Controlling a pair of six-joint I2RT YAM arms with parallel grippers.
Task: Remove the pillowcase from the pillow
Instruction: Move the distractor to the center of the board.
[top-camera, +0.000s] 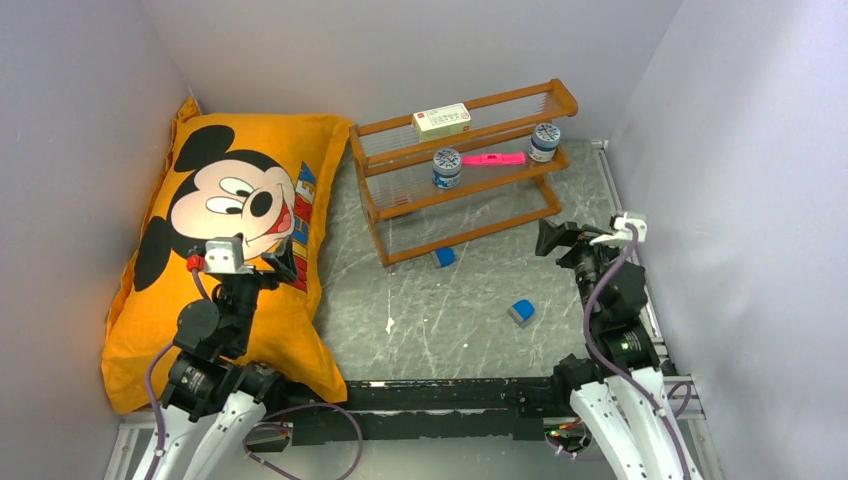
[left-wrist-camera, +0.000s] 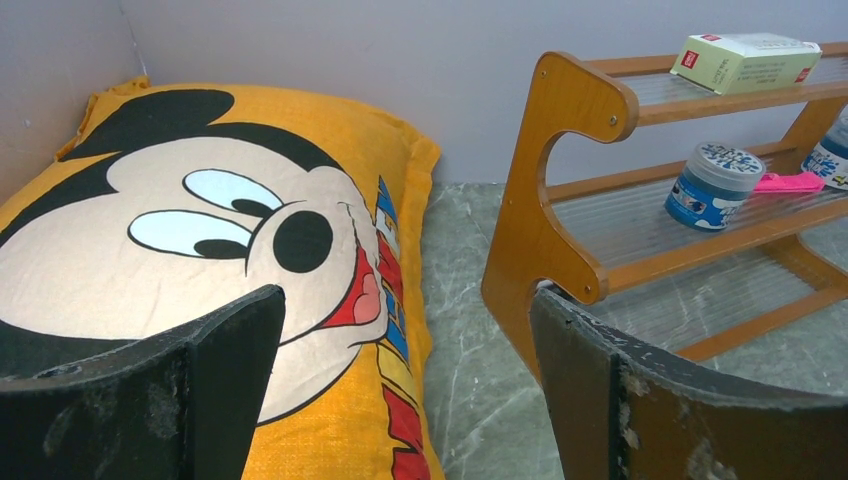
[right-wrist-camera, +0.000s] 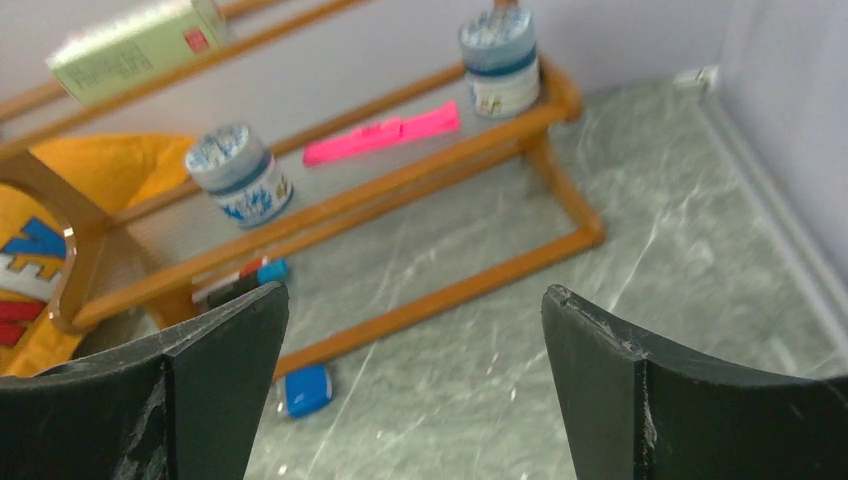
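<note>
The orange-yellow pillowcase (top-camera: 305, 140) with the Mickey Mouse face up lies stuffed along the left wall. It also fills the left of the left wrist view (left-wrist-camera: 330, 130). The white pillow is hidden inside it. My left gripper (top-camera: 282, 263) is open and empty, hovering over the pillowcase's near right edge. In its wrist view (left-wrist-camera: 405, 297) the printed edge and the grey floor show between the fingers. My right gripper (top-camera: 550, 238) is open and empty at the right, over the floor by the rack, apart from the pillowcase (right-wrist-camera: 415, 292).
A wooden shelf rack (top-camera: 470, 185) stands right of the pillowcase with a box (top-camera: 441, 120), two jars (top-camera: 446, 167) (top-camera: 544, 141) and a pink item (top-camera: 493, 158). Two blue blocks (top-camera: 443, 257) (top-camera: 521, 312) lie on the floor. Walls close in left, back and right.
</note>
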